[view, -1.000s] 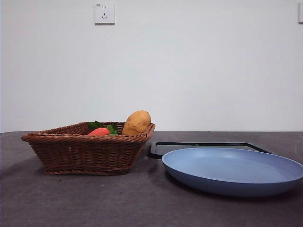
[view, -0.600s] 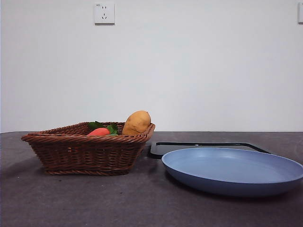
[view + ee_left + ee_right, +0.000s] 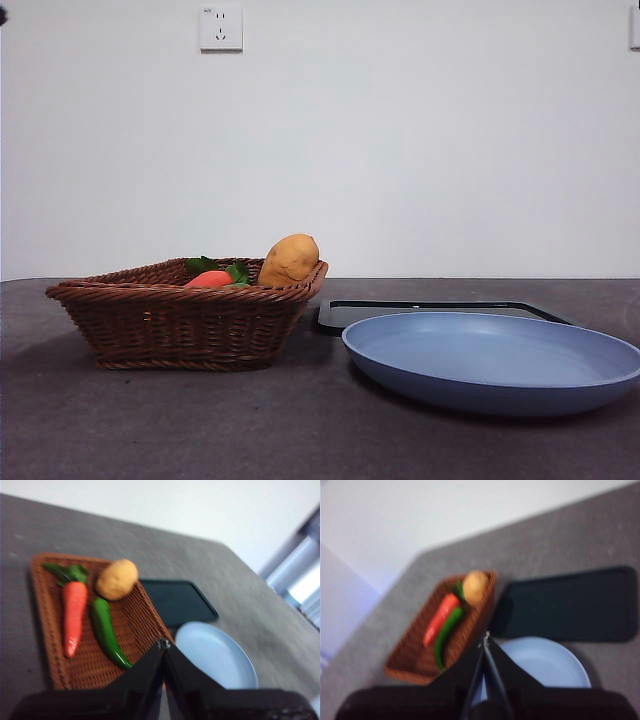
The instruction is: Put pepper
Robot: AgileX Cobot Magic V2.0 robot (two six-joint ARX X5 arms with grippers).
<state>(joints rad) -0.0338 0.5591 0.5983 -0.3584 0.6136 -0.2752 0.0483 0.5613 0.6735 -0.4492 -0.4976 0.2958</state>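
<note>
Carrot (image 3: 73, 615) and potato (image 3: 117, 579) seemingly crowd the pepper (image 3: 106, 631) from two sides.

Both arms are up high above the worktop, not at work. Left gripper (image 3: 163, 647): its two black jaws are pressed together, tips touching, nothing between them. Right gripper (image 3: 485, 642): same, jaws closed tip to tip, nothing held. Both wrist cams look down at an angle from well above. In front view only a small black tip (image 3: 3, 14) shows at the top corner; which arm it is, can't tell.
</note>
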